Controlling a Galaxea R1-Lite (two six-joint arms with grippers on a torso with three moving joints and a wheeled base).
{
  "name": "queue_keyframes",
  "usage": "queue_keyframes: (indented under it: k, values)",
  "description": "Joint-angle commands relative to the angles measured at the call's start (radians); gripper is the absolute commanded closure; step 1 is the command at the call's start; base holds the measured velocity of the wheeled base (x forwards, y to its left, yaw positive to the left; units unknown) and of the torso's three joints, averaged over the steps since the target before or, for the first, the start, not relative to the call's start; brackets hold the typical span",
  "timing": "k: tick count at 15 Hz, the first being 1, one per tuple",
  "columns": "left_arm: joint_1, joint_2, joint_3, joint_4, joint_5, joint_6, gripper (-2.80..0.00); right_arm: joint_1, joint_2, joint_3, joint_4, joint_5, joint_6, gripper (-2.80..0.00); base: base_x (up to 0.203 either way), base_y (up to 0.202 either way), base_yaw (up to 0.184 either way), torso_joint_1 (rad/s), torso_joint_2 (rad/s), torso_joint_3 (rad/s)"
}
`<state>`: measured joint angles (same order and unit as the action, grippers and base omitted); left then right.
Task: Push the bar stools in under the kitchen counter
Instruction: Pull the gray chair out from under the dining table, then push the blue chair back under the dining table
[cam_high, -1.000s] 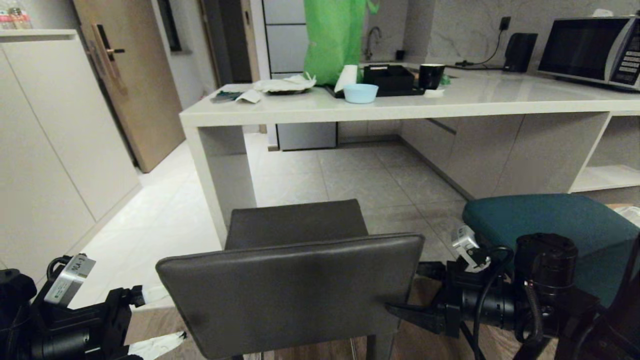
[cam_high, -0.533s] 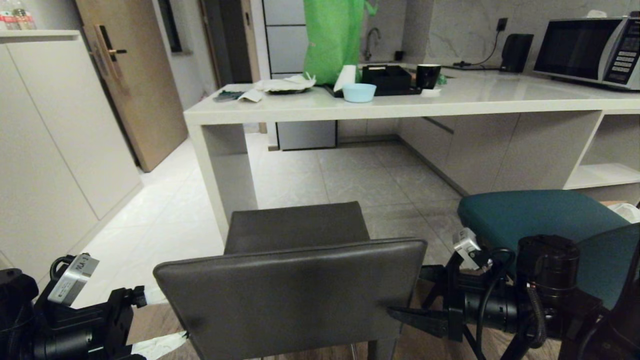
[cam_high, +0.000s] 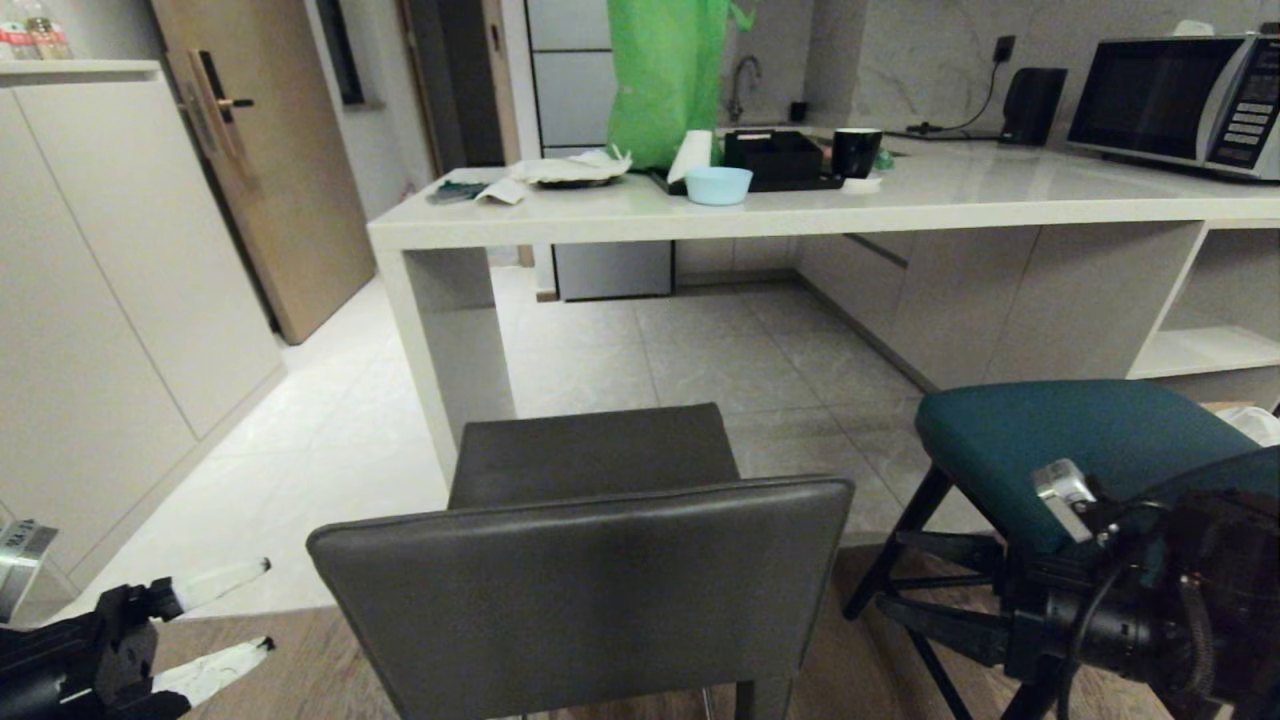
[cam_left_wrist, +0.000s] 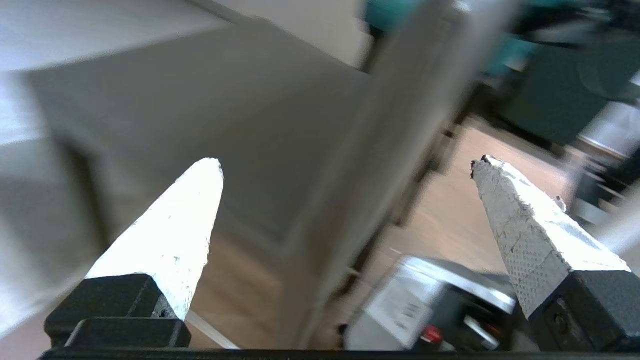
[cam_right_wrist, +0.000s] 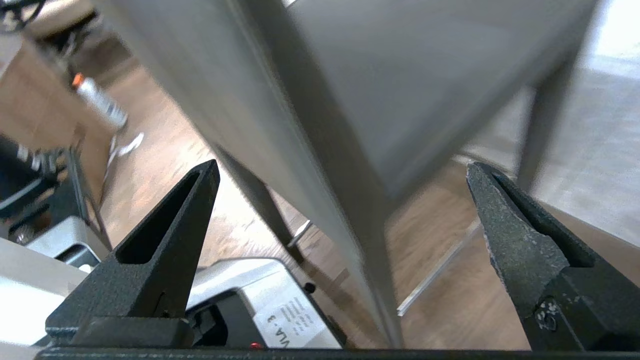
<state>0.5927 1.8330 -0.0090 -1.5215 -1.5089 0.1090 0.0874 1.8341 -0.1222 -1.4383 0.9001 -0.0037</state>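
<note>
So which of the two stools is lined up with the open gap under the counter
The dark grey stool, square-backed, faces the opening beneath the counter. The teal stool stands further right, before the cabinets and shelving.

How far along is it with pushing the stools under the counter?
Nothing is done: the grey stool and teal stool both stand short of the kitchen counter. The left gripper and right gripper flank the grey stool, open, touching nothing. Both pushes remain.

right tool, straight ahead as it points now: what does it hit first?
Probably the dark grey stool: its backrest edge sits between the open fingers of the right tool, which points sideways at it. Depth is unclear; they look apart.
</note>
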Motion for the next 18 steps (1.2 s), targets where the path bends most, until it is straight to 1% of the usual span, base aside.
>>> queue_keyframes:
  k: [1,2,3,4,5,6,7,8,9,10,11,12,13,14,15,17,18]
  values:
    - [0.078,-0.031,0.005,-0.009,-0.016,0.003,-2.80,-0.059,-0.068,0.045,-0.017,0.023,0.003,-2.80,0.000,0.000,0.000,0.000,0.00,0.000]
    - [0.095,-0.067,0.008,-0.009,-0.019,0.002,-2.80,-0.065,-0.113,0.073,-0.021,0.011,0.008,-2.80,0.000,0.000,0.000,0.000,0.00,0.000]
    - [0.120,-0.113,0.009,-0.009,-0.020,-0.007,-2.80,-0.066,-0.163,0.094,-0.023,-0.047,0.010,-2.80,0.000,0.000,0.000,0.000,0.00,0.000]
    - [0.141,-0.158,0.010,-0.009,-0.020,-0.026,-2.80,-0.066,-0.211,0.097,-0.024,-0.155,0.017,-2.80,0.000,0.000,0.000,0.000,0.00,0.000]
    - [0.150,-0.201,0.007,-0.009,0.004,-0.055,-2.80,-0.066,-0.257,0.071,-0.025,-0.259,0.044,-2.80,0.000,0.000,0.000,0.000,0.00,0.000]
    - [0.143,-0.236,-0.005,-0.009,0.102,-0.098,-2.80,-0.064,-0.293,0.004,-0.022,-0.355,0.088,-2.80,0.000,0.000,0.000,0.000,0.00,0.000]
    - [0.099,-0.263,-0.032,-0.009,0.250,-0.163,-2.80,-0.061,-0.322,-0.095,-0.002,-0.477,0.126,-2.80,0.000,0.000,0.000,0.000,0.00,0.000]
    - [0.031,-0.283,-0.065,-0.009,0.420,-0.229,-2.80,-0.057,-0.345,-0.197,0.047,-0.616,0.147,-2.80,0.000,0.000,0.000,0.000,0.00,0.000]
    - [-0.067,-0.296,-0.116,-0.007,0.643,-0.286,-2.80,-0.050,-0.375,-0.310,0.133,-0.755,0.165,-2.80,0.000,0.000,0.000,0.000,0.00,0.000]
    - [-0.160,-0.302,-0.181,0.020,0.876,-0.317,-2.80,-0.036,-0.415,-0.414,0.265,-0.876,0.178,-2.80,0.000,0.000,0.000,0.000,0.00,0.000]
    - [-0.246,-0.307,-0.263,0.080,1.086,-0.334,-2.80,-0.005,-0.468,-0.497,0.426,-0.984,0.188,-2.80,0.000,0.000,0.000,0.000,0.00,0.000]
    - [-0.336,-0.319,-0.349,0.173,1.252,-0.343,-2.80,0.064,-0.519,-0.557,0.541,-1.078,0.194,-2.80,0.000,0.000,0.000,0.000,0.00,0.000]
    - [-0.404,-0.348,-0.394,0.242,1.335,-0.348,-2.80,0.135,-0.554,-0.587,0.613,-1.155,0.192,-2.80,0.000,0.000,0.000,0.000,0.00,0.000]
    - [-0.452,-0.401,-0.399,0.277,1.354,-0.335,-2.80,0.184,-0.594,-0.595,0.660,-1.223,0.164,-2.80,0.000,0.000,0.000,0.000,0.00,0.000]
    - [-0.482,-0.458,-0.385,0.305,1.359,-0.309,-2.80,0.195,-0.629,-0.581,0.675,-1.251,0.116,-2.80,0.000,0.000,0.000,0.000,0.00,0.000]
    - [-0.536,-0.602,-0.358,0.387,1.347,-0.272,-2.80,0.200,-0.718,-0.532,0.682,-1.261,0.062,-2.80,0.000,0.000,0.000,0.000,0.00,0.000]
    - [-0.564,-0.694,-0.350,0.461,1.335,-0.264,-2.80,0.199,-0.768,-0.493,0.684,-1.262,0.027,-2.80,0.000,0.000,0.000,0.000,0.00,0.000]
